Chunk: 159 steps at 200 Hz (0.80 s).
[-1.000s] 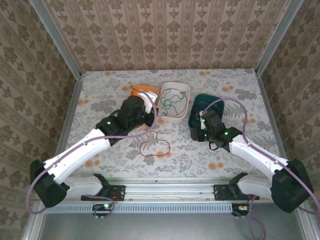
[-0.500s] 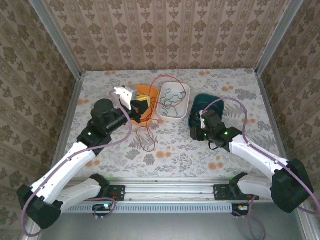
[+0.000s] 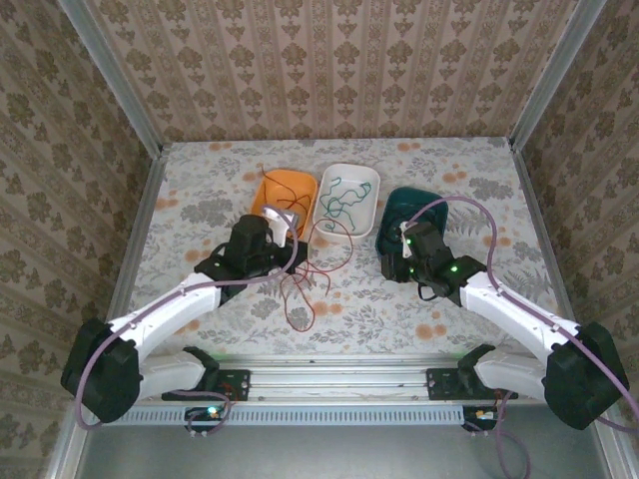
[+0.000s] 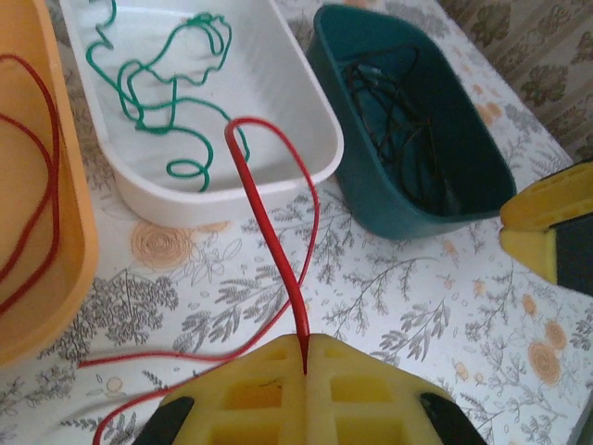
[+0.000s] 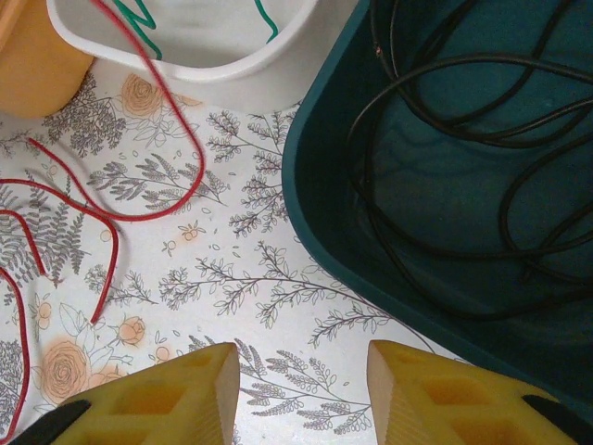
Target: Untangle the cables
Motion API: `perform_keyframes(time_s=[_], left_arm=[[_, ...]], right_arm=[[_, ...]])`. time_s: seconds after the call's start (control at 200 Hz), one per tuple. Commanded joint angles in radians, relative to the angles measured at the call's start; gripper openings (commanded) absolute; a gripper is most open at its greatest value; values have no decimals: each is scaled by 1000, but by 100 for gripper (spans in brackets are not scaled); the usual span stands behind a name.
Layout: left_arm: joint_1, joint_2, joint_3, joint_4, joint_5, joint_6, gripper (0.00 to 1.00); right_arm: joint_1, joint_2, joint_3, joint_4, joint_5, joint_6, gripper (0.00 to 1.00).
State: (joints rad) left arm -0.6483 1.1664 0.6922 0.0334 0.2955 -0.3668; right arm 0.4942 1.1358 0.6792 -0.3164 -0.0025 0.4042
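Floral table (image 3: 479, 165) has three bins in a row. Teal bin (image 4: 371, 199) holds the black cable (image 4: 398, 130), coiled. White tray (image 4: 232, 199) holds the green cable (image 4: 157, 102). Orange bin (image 4: 65, 250) holds part of the red cable (image 4: 269, 222); the rest arcs over the tray's corner and trails on the table. Left gripper (image 4: 306, 357) is pinched tight on the red cable. Right gripper (image 5: 301, 380) is spread, empty, just beside the teal bin.
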Motion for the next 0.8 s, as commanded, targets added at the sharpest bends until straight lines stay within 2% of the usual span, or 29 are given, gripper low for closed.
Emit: perform_keyframes(time_s=[0.0,0.165,0.36,0.44,0.555,0.585,0.65,0.79], left_arm=[[6,-40,70,20,68,22,0],[21,-88,91,162,266,-20,0],[53,-94,131,309,402,-118,0],[56,-80,130,289,372,-108,0],[52,-33,125,208,355,-75,0],[49,-25,124,204,322,-77,0],[40,-16,123,210,309,-83,0],[16,-11,148,193,280,-65,0]], right_arm=[[-4,-18,-4,4,28,19,43],[-5,-16,-7,6,30,24,43],[-5,-11,-10,13,28,29,43],[-4,-17,-10,28,-31,12,43],[16,-23,-15,88,-239,-23,43],[29,-21,-12,99,-282,-30,42],[80,-13,3,109,-351,-64,43],[188,36,77,70,-415,-163,44]])
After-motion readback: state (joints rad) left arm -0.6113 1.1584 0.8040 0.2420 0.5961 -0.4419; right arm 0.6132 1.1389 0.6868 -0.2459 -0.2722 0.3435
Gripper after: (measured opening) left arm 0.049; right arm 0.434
